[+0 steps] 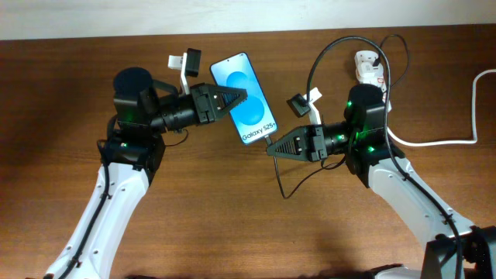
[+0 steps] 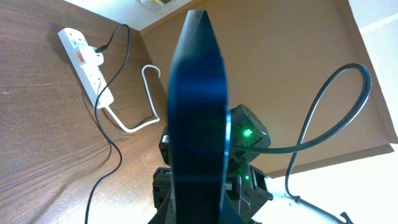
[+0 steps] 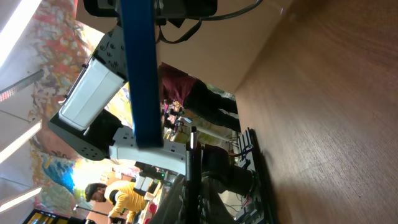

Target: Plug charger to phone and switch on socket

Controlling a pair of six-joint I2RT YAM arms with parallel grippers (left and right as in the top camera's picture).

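Note:
The phone has a blue screen reading "Galaxy S25+". My left gripper is shut on its left edge and holds it above the table. In the left wrist view the phone stands edge-on between the fingers. My right gripper is shut on the charger, with the black tip at the phone's lower edge. I cannot tell whether the tip is in the port. In the right wrist view the charger rises from the fingers beside the phone. The white socket lies at the back right and also shows in the left wrist view.
The black cable loops below my right gripper and arcs back to the socket. A thick white cord runs from the socket to the right table edge. The brown wooden table is bare in front.

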